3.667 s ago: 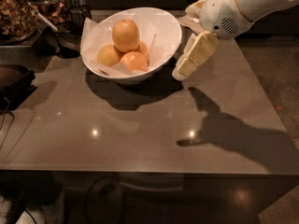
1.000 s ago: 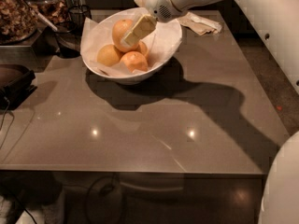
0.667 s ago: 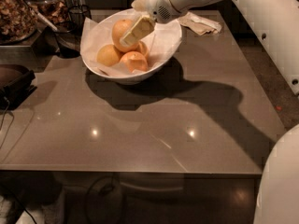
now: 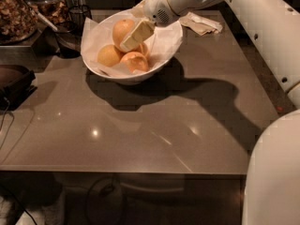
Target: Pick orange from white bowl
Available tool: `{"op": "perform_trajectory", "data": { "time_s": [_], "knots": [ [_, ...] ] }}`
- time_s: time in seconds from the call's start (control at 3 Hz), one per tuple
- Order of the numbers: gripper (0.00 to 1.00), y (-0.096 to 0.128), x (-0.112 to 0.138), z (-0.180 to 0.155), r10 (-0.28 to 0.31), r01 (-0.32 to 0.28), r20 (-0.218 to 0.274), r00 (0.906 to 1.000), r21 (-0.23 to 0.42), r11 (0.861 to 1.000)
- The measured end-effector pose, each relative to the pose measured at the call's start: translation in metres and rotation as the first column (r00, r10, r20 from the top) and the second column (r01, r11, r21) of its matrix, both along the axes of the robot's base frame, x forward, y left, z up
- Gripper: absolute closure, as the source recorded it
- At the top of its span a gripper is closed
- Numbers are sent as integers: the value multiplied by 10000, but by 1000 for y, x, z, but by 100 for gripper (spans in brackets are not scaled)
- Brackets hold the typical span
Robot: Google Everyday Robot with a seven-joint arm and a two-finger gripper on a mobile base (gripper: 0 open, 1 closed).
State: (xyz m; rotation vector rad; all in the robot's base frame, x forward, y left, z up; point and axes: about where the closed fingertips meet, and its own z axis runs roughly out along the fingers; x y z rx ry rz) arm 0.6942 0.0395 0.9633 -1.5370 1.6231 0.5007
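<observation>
The white bowl (image 4: 166, 50) stands at the back of the table, lined with thin white paper. Four fruits lie in it. The orange (image 4: 121, 30) is the largest, pale yellow-orange, at the back of the bowl. A smaller yellowish fruit (image 4: 109, 56) lies front left and a deeper-orange fruit (image 4: 135, 62) lies front right. My gripper (image 4: 136, 35) reaches in from the upper right over the bowl. Its pale fingers (image 4: 138, 33) lie against the right side of the orange, partly covering it.
A crumpled paper napkin (image 4: 201, 23) lies behind the bowl to the right. A dark cup (image 4: 70, 37) and a tray of brown stuff (image 4: 16, 18) stand at the left. A dark object (image 4: 14, 83) sits at the left edge. My white arm (image 4: 262, 27) spans the right side.
Since 3.7 s ago the gripper moved left from beside the bowl to over it. In the last second it shifted slightly down and left onto the orange.
</observation>
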Motion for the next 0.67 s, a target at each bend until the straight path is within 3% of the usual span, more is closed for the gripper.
{"op": "perform_trajectory", "data": {
  "time_s": [0.67],
  "knots": [
    [22, 8, 8, -11, 262, -264, -391, 9989, -45, 9996]
  ]
}}
